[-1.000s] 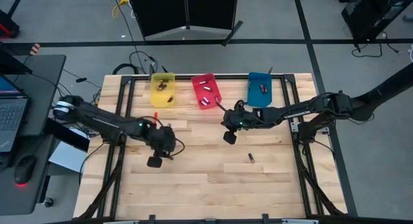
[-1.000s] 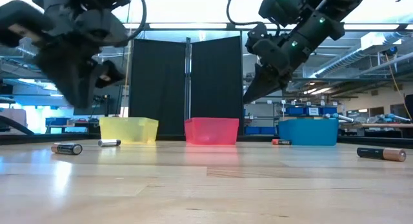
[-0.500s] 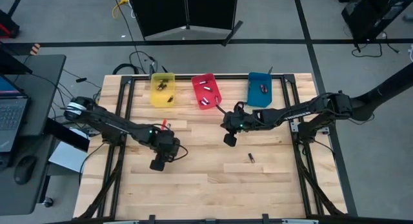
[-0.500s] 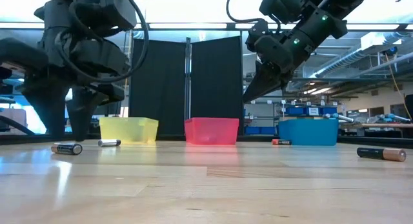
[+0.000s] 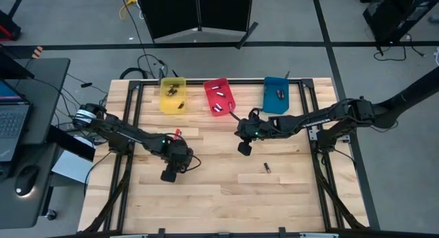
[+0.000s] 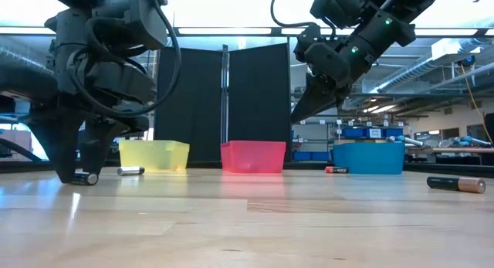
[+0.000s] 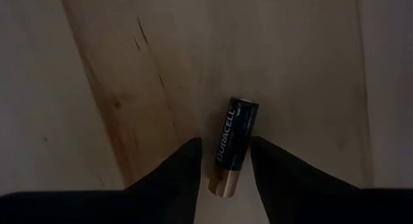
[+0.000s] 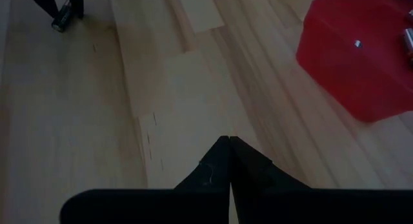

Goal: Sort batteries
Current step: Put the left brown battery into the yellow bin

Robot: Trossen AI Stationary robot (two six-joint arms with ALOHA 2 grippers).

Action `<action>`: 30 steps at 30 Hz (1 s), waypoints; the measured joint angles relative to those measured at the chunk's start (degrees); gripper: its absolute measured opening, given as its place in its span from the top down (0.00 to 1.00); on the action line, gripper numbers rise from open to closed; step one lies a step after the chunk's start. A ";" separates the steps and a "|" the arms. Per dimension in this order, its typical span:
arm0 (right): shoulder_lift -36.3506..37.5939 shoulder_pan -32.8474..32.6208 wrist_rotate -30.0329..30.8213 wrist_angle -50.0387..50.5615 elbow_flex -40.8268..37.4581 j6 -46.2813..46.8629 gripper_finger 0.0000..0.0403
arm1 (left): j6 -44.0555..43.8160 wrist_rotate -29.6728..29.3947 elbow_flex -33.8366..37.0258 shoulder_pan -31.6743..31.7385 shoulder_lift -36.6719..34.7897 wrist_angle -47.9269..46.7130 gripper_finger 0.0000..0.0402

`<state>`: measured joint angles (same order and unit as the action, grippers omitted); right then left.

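My left gripper (image 7: 222,153) is open and down at the table, left of its middle (image 5: 169,175). Its two fingers stand on either side of a black-and-copper battery (image 7: 232,146) lying on the wood (image 6: 82,178). My right gripper (image 8: 229,146) is shut with nothing visible in it, raised above the table's middle (image 5: 244,149), (image 6: 299,112). Other batteries lie on the table: a dark one (image 5: 267,168), a reddish one (image 5: 177,133), a silvery one (image 6: 130,171). More lie in the bins. My left gripper comes at the battery from above, pointing down, one finger (image 7: 187,159) along each long side. The copper end (image 7: 222,184) lies farthest back between them. The battery lies flat on the table. Whether the fingers touch it I cannot tell.
Yellow bin (image 5: 173,95), red bin (image 5: 219,96) and blue bin (image 5: 277,94) stand in a row along the far edge. A large dark-and-copper battery (image 6: 455,184) and a small reddish one (image 6: 336,170) lie toward the right. Bare wood spreads across the near half.
My left gripper has moved a little toward the table's right and near edge and come down to the tabletop, so that its open fingers now straddle the black-and-copper battery.
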<state>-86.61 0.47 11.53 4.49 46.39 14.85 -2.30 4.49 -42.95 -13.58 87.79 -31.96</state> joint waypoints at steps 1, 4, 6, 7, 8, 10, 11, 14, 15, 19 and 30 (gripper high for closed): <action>0.00 0.00 0.00 0.00 0.00 0.00 0.97 | -0.13 -0.15 0.02 0.00 0.00 0.17 0.66; 0.00 0.00 0.00 0.05 0.00 0.00 0.97 | -0.12 -0.39 0.06 0.02 0.02 0.39 0.75; 0.00 0.00 0.00 0.05 0.00 0.00 0.97 | -0.11 -0.63 0.08 0.06 0.02 0.51 0.82; 0.00 -0.02 0.00 0.05 0.00 0.00 0.97 | -0.32 -0.86 0.08 0.05 0.02 0.57 0.85; 0.00 -0.10 0.00 0.06 0.00 0.00 0.97 | -1.32 -1.92 0.08 0.01 0.01 0.73 0.88; 0.00 -0.41 0.00 0.07 0.00 0.00 0.97 | -4.30 -4.71 -0.11 -0.10 0.01 1.33 0.89; 0.00 -0.62 0.01 0.08 0.00 0.00 0.97 | -5.51 -5.23 -0.34 0.07 0.07 1.11 0.89; 0.00 -1.48 0.89 0.33 0.02 0.00 0.97 | -7.47 -6.43 -1.95 0.42 0.26 -1.63 0.89; 0.00 -1.67 0.90 0.35 0.02 0.00 0.97 | -8.34 -6.59 -2.98 0.49 0.25 -2.41 0.89; 0.00 -2.51 1.07 0.35 0.02 0.00 0.97 | -9.35 -9.90 -8.62 2.56 -0.12 -9.97 0.89; 0.00 -5.02 2.60 3.15 0.07 0.57 0.97 | -9.30 -13.61 -14.15 25.11 -11.25 -18.83 0.89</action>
<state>-86.61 -4.55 14.13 7.64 46.46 15.42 -11.60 -9.13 -57.10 11.52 76.54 -50.80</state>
